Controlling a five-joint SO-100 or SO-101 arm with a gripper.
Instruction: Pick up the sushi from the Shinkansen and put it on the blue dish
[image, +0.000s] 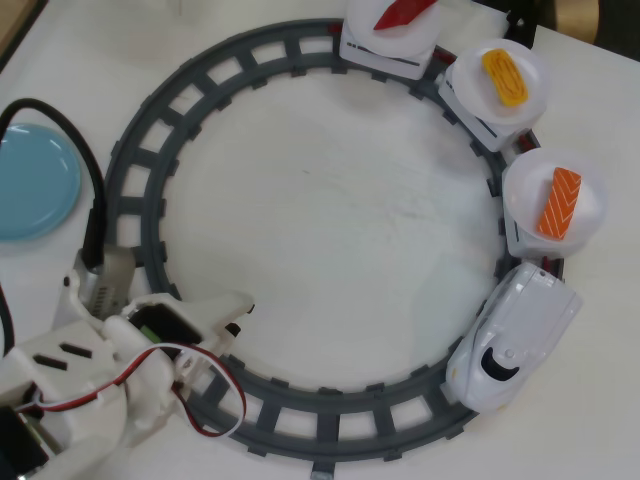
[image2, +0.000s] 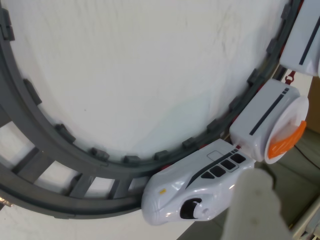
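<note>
Sitting on a round white plate (image: 590, 205) on the car just behind the train's nose, the salmon sushi (image: 560, 203) lies orange with white stripes at the right side of the overhead view. The train (image: 512, 338) rests on the grey ring of track (image: 150, 140) at the lower right, its rounded nose pointing down and to the left. Behind the salmon car come two more cars, each with its own plate: one carries a yellow egg piece (image: 505, 77), and the one at the top edge carries a red pointed piece (image: 403, 12).

The blue dish (image: 35, 180) lies on the white table (image: 330, 200) at the far left of the overhead view, outside the track and well apart from the train. A black cable (image: 88, 175) curves beside it down to the arm.

The white arm fills the lower left corner of the overhead view, and its claw (image: 235, 312) reaches over the track there, on the opposite side of the ring from the sushi. Whether the claw is released or clenched cannot be told (only one pale finger (image2: 255, 205) shows, blurred, at the bottom of the wrist view). It grasps nothing that can be seen.

In the wrist view the train (image2: 195, 187) sits low in the middle, and the sushi (image2: 287, 141) peeks out orange at the plate's edge on the right.
</note>
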